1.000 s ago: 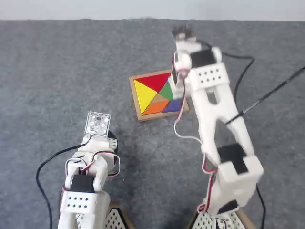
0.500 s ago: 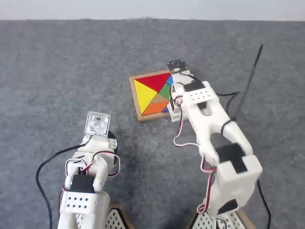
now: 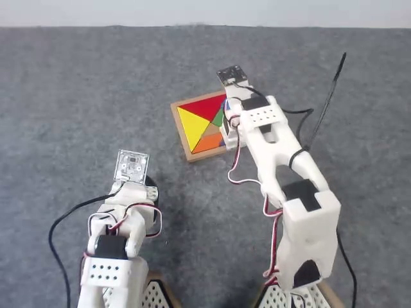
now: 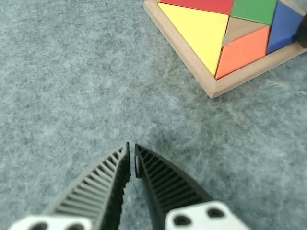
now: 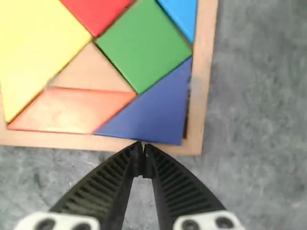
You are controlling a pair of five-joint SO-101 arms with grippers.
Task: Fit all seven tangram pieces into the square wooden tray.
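**Tangram tray looks filled, right arm drawn back onto its rim**

Tangram tray [image 3: 180, 133] sits mid-carpet, ahead of both arms and nearer the right one.

Change: over the last second the right arm [image 3: 270, 141] has pulled in from beyond the tray's far corner and come down over its right side. The tray has shifted slightly toward the left arm's side, so it likely got nudged. My read is a final push or tidy rather than a pick, with the task at or near its end.

Right gripper [image 5: 139, 152] is clenched and empty, its tips at the tray's near rim by the dark blue triangle [image 5: 153, 112]. Left gripper [image 4: 130, 153] is pinched closed on nothing and hangs over bare carpet [image 4: 72, 72] near the tray. The left arm [image 3: 125, 218] has not moved.

View differences:
- The high view hides the tray's right side under the arm.
- The right wrist view shows it: green square [image 5: 141, 45], light blue triangle [image 5: 182, 12], red triangle [image 5: 96, 12], yellow triangle [image 5: 33, 48], orange parallelogram [image 5: 72, 110].
- Tan triangle [image 5: 88, 72] could be a seventh piece or bare tray floor; I cannot tell.
- The dark blue triangle shows a shadow along its rim-side edge, so it is possibly not fully seated.
- The left wrist view shows the outer corner of the tray and the clear gap between it and the left gripper.
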